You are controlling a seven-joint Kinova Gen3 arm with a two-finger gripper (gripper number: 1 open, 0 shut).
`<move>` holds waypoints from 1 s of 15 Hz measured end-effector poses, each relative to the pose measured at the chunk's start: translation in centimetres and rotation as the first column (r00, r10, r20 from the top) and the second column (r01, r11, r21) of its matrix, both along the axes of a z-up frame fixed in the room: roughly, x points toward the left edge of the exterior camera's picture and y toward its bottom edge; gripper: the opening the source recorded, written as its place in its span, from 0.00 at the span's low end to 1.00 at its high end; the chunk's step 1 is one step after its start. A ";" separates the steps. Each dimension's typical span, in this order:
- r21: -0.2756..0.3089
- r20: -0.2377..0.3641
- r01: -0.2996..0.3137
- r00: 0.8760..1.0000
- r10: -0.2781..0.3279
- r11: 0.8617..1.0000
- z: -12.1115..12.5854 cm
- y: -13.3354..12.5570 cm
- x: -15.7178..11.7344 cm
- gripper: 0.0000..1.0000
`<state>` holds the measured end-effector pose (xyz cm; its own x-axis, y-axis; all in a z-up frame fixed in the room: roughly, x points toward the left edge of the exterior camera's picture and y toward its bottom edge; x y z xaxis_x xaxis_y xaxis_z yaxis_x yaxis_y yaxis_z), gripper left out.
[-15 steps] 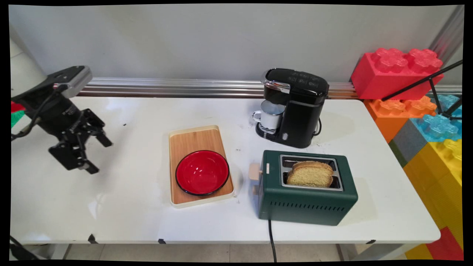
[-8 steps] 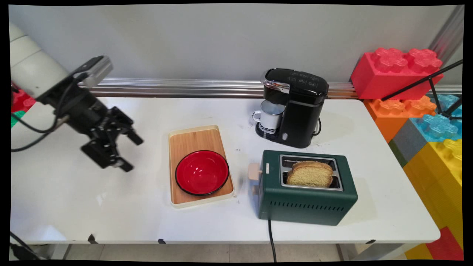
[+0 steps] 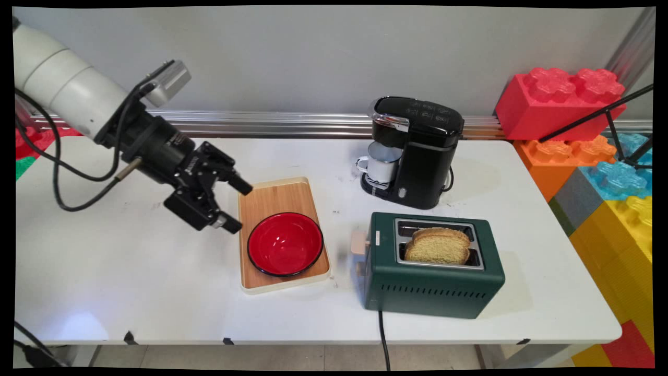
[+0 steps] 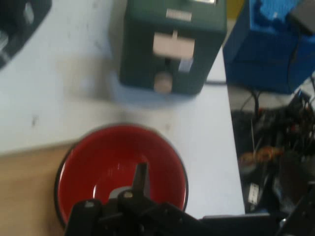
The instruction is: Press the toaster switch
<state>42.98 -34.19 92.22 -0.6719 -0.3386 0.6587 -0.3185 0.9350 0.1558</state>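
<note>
Tool has swung in from the table's left side over the last sec and now hangs over the left edge of the wooden tray, just beside the red bowl. Arm is raised more and reaches further in than before. Nothing else on the table has shifted.

Tool state: jaws wide apart in main view, nothing held, nothing touched as far as I can see. Hand view looks down past the linkage onto the bowl, w/ the toaster's lever end beyond it. So the tool points across the bowl toward the toaster.

Nearest thing = red bowl, empty, sitting on the near half of the tray. Tray's far half is bare wood.

Around:
- green toaster right of tray, near but apart; bread slice standing up out of its slot; cord runs off the table's near edge.
- black coffee machine behind toaster, white mug under its spout.
- big toy bricks stacked off the table's right end.

Between tool and bowl: nothing in the way that I can see.
</note>
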 end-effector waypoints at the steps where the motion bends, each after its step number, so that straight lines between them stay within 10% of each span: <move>1: -0.010 -0.018 0.002 1.000 -0.002 1.000 -0.1 -0.1 -0.2 1.00; 6: -0.045 -0.060 0.018 0.998 -0.021 0.999 -0.5 -0.4 -0.6 1.00; 7: -0.055 -0.068 0.034 0.997 -0.038 0.998 -0.7 -0.4 -0.7 0.00; 15: -0.083 -0.104 0.074 0.991 -0.083 0.994 -1.7 -1.0 -2.0 0.00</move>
